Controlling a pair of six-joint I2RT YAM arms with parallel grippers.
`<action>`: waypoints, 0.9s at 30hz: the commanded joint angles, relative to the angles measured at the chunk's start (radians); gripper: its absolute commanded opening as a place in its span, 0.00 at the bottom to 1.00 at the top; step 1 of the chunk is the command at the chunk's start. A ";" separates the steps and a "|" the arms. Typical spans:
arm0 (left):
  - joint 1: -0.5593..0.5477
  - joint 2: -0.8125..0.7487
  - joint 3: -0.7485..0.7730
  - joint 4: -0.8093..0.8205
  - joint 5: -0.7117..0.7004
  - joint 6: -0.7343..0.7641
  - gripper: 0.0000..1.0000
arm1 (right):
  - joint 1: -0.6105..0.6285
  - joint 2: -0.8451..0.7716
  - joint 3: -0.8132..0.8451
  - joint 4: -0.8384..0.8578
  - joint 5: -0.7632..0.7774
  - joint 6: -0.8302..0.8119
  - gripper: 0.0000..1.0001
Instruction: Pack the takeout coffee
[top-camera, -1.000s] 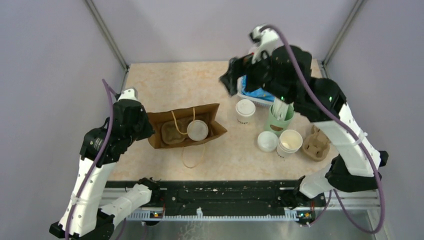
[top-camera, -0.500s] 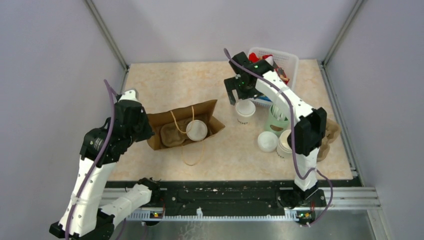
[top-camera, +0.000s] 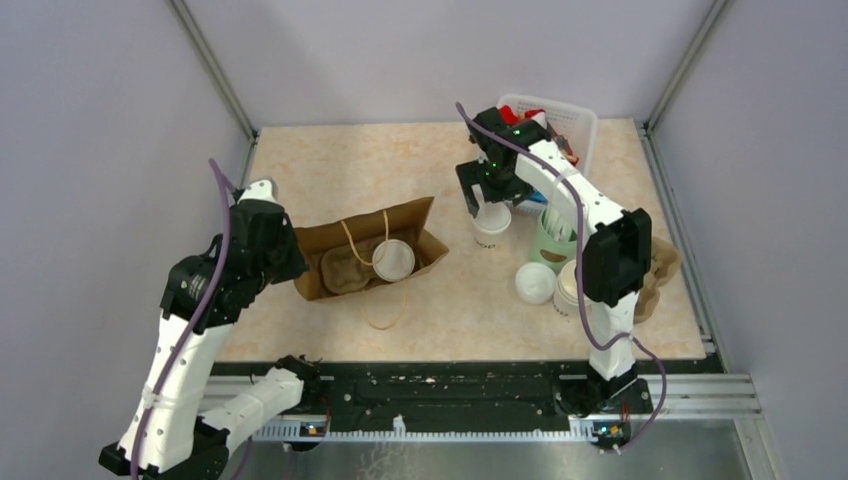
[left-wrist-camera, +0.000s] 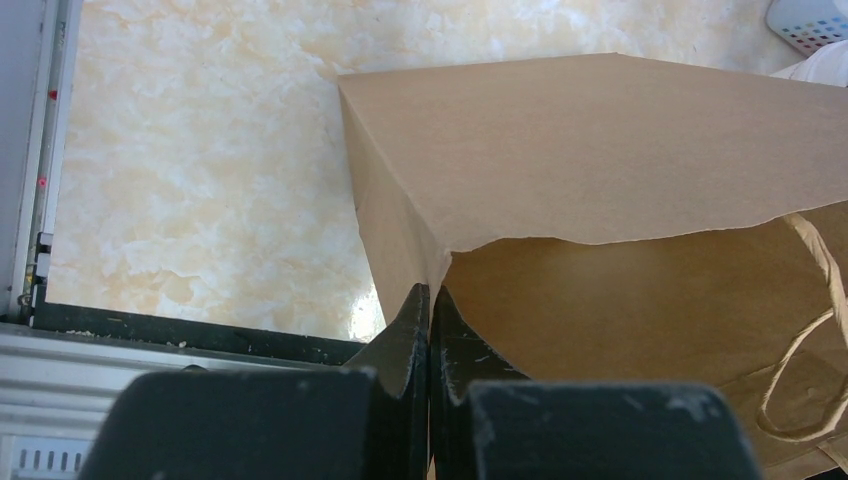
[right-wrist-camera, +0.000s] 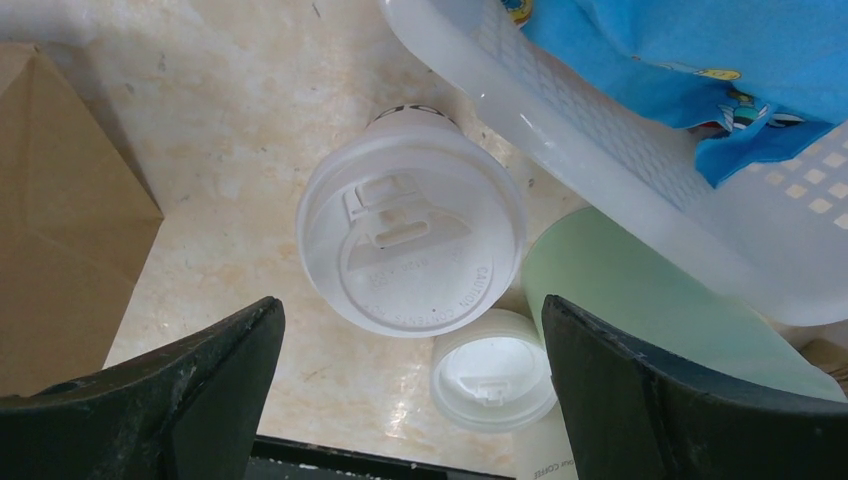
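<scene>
White paper with black lettering under a white plastic lid: the takeout coffee cup (top-camera: 490, 222) stands upright on the beige marbled table (top-camera: 330, 170), right of centre. My right gripper (top-camera: 492, 207) hangs directly over it, jaws spread wide to either side of the lid, holding nothing. Just beyond the cup is the white perforated plastic basket (top-camera: 572, 118); to its right a pale green cup (top-camera: 553, 243), and nearer me a loose white round lid (top-camera: 534, 283). To the left stands the open brown paper bag (top-camera: 420, 218), with a second white-lidded cup (top-camera: 394, 259) inside on a brown pulp carrier (top-camera: 345, 270). My left gripper (left-wrist-camera: 430, 305) is pinched tight on the bag's left rim.
</scene>
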 joint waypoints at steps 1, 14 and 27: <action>-0.001 -0.003 0.027 0.025 -0.019 -0.003 0.00 | -0.005 0.012 -0.010 0.005 -0.041 -0.029 0.99; -0.001 -0.009 0.011 0.033 -0.010 -0.014 0.00 | -0.014 0.023 -0.040 0.019 -0.045 -0.039 0.89; -0.001 -0.006 0.012 0.042 -0.004 -0.004 0.00 | -0.018 0.048 -0.031 0.028 -0.042 -0.048 0.90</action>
